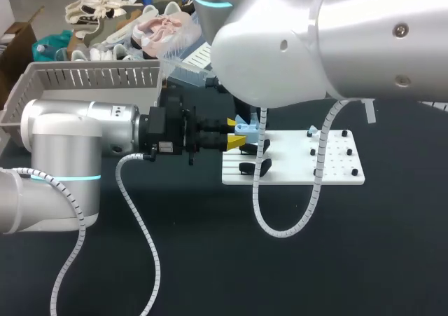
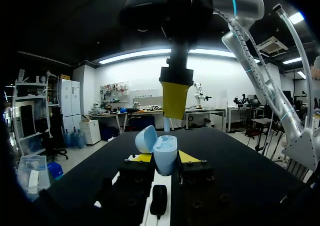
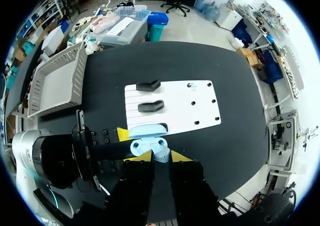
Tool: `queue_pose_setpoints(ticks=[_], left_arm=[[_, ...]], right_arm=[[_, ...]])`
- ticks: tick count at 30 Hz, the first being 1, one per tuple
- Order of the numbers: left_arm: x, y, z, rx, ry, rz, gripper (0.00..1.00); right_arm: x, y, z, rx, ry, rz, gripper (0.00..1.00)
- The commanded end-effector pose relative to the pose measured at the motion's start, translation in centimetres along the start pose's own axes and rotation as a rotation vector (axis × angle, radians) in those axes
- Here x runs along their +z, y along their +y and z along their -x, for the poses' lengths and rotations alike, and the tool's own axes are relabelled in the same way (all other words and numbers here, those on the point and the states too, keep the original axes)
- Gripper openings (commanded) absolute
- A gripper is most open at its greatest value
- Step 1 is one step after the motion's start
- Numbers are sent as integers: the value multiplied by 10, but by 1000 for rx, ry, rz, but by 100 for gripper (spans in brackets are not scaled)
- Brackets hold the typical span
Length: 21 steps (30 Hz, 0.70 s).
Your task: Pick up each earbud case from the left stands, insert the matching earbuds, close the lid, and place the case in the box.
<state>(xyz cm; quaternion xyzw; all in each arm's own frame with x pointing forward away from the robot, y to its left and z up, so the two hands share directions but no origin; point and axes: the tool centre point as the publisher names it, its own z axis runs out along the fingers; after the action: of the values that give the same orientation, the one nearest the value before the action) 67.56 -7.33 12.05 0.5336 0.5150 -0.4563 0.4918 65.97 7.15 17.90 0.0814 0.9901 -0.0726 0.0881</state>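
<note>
- Our right arm [image 1: 329, 43] fills the upper part of the head view and hides its own jaws there.
- From the right wrist, the open lid [image 3: 147, 131] covers most of a dark piece on the board behind it. It is a black piece like the two others on the board's slotted part.
- The left gripper [image 1: 235, 132] sits at the board's far-left corner. Its jaws are set narrow and clamp the light-blue earbud case [image 2: 165, 157] from both sides, holding it upright well above the counter [image 1: 210, 260].
- The right gripper [image 3: 161, 159] hangs straight down over that case with its jaws nearly together. They pinch a small light-blue earbud [image 3: 160, 152] at the mouth of the case.
- We can't make out how far the earbud sits into the case, because the yellow tips crowd the view.
- The case lid is swung back on its hinge and the body is open to the jaws above. The inside is too small for us to read.
- The two other black pieces [image 3: 148, 85] [image 3: 151, 106] lie on the slotted left part of the board, one behind the other and well clear of both grippers.
- Small dark pegs [image 1: 345, 151] dot the board's right part.
- The grey slatted basket [image 1: 91, 78] stands at the counter's far left corner, behind the left arm [image 1: 70, 130]. From the right wrist only its pale floor and walls show.
</note>
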Motion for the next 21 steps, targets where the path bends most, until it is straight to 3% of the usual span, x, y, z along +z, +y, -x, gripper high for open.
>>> queue_pose_setpoints(ticks=[1, 21], left_arm=[[0, -1, 0, 1, 0, 4, 0], [0, -1, 0, 1, 0, 4, 0]], right_arm=[[4, 1, 1, 4, 1, -3, 0], [10, 2, 5, 7, 2, -13, 0]])
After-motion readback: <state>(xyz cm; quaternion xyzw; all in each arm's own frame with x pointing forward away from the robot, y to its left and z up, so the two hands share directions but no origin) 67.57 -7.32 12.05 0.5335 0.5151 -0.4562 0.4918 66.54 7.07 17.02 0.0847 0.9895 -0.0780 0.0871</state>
